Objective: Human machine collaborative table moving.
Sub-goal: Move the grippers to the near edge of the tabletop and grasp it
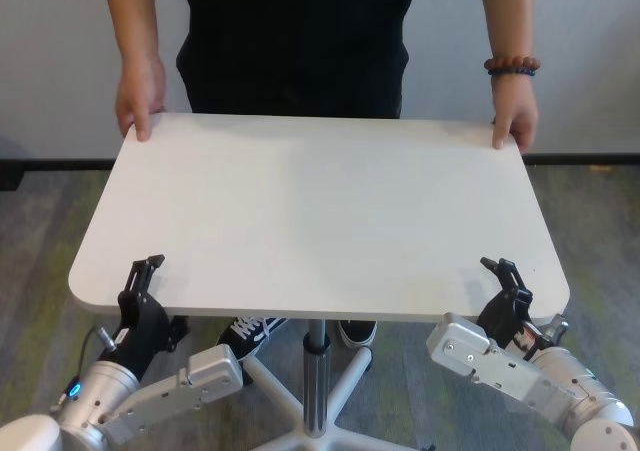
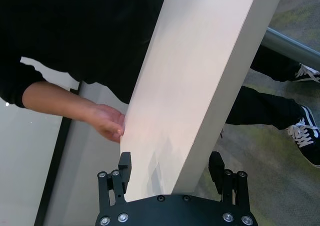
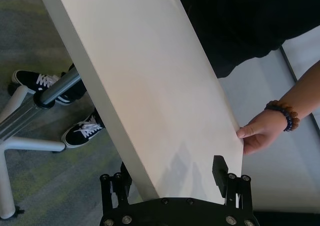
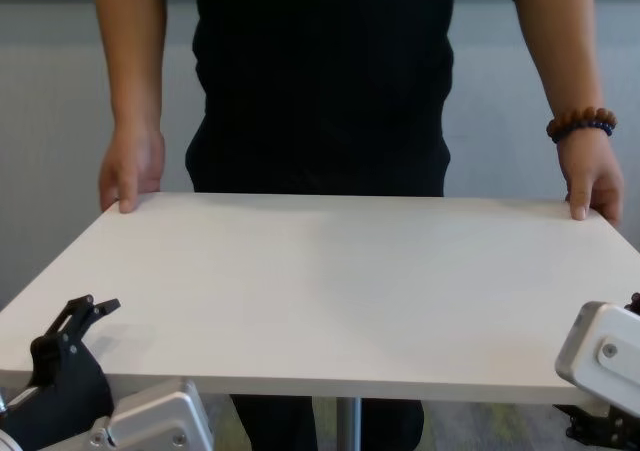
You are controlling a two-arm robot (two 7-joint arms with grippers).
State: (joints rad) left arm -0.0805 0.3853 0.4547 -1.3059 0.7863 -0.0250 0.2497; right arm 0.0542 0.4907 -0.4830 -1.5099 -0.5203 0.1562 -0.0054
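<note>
Between black gripper (image 2: 171,172) prongs sits the matte white table (image 1: 320,221) edge.

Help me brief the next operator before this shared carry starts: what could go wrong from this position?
1. Both grippers straddle the table near edge with jaws open: left gripper, right gripper. If the person lifts now, the robot's side may lag and the top tilt.
2. The person's hands wrap the far corners; a sudden push could pinch fingers.
3. The person's shoes sit near the base legs: a possible trip hazard.
</note>
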